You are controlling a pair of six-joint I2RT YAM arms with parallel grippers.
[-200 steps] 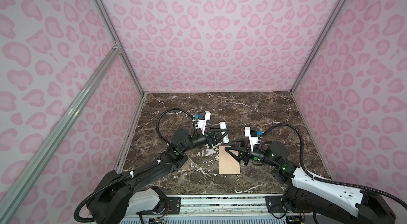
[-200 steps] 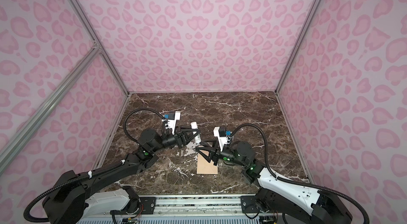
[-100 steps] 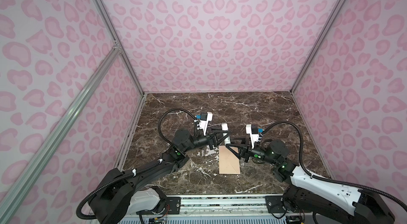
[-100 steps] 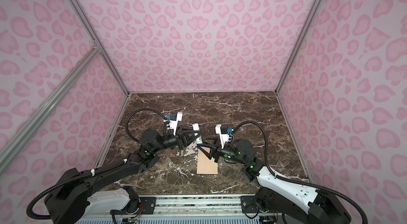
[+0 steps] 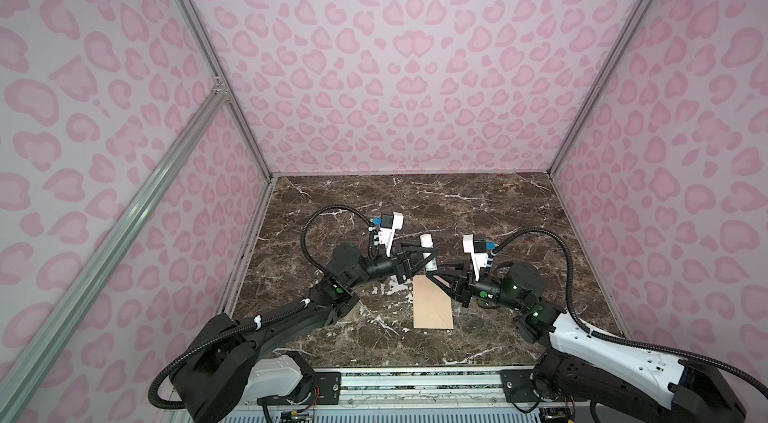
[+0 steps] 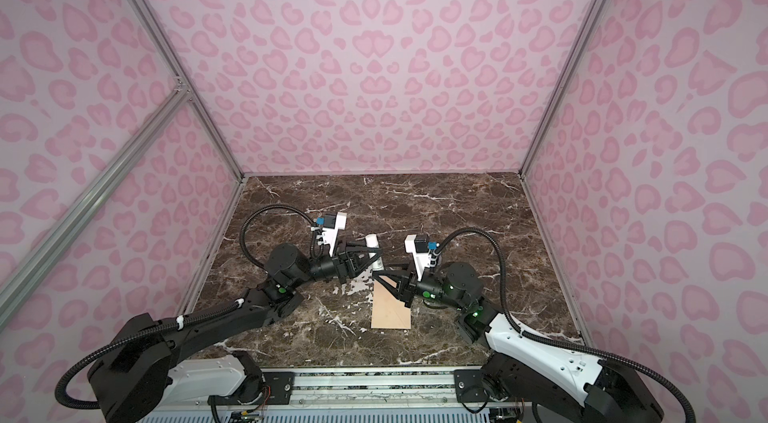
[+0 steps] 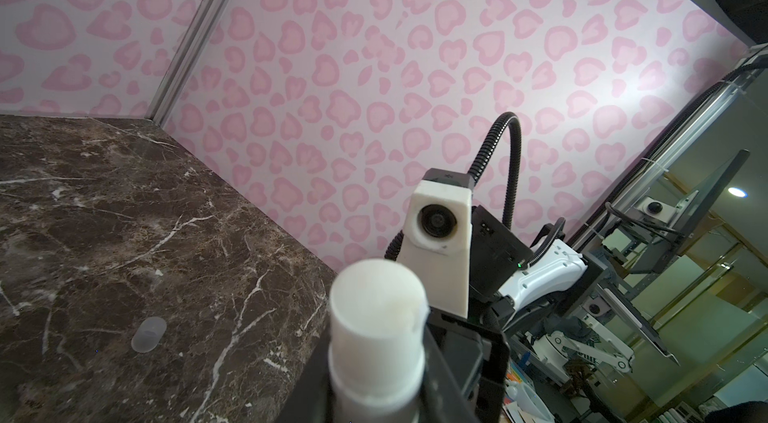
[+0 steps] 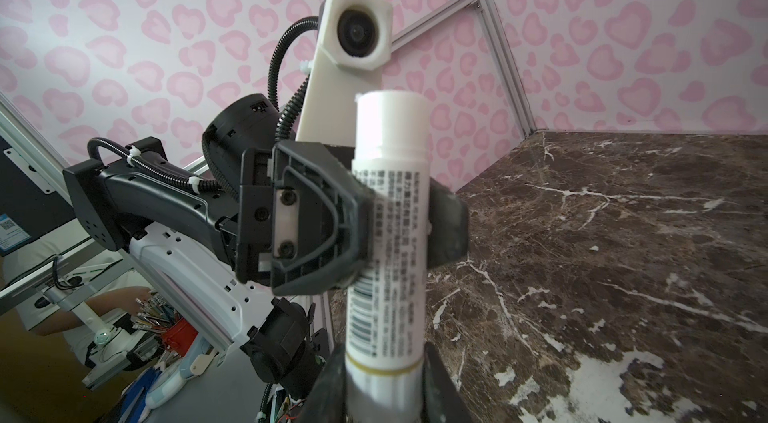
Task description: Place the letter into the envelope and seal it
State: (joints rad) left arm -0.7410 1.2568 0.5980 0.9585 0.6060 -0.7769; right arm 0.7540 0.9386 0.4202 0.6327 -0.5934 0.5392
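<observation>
Item: white cylindrical plastic glue stick [image 8: 390,142], clamped mid-body by left end effector [image 8: 399,230], base apparently pinched by right end effector [image 8: 384,396], near flat peach-tan paper envelope [image 5: 430,308] on dark marble tabletop [image 5: 498,209]; letter unseen; hazard: opposed pulls slipping stick onto envelope.

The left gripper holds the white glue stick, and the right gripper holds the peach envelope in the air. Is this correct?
One part is wrong: the envelope lies flat on the table, as both top views show. The right gripper grips the lower end of the glue stick; the left gripper holds its middle.
</observation>
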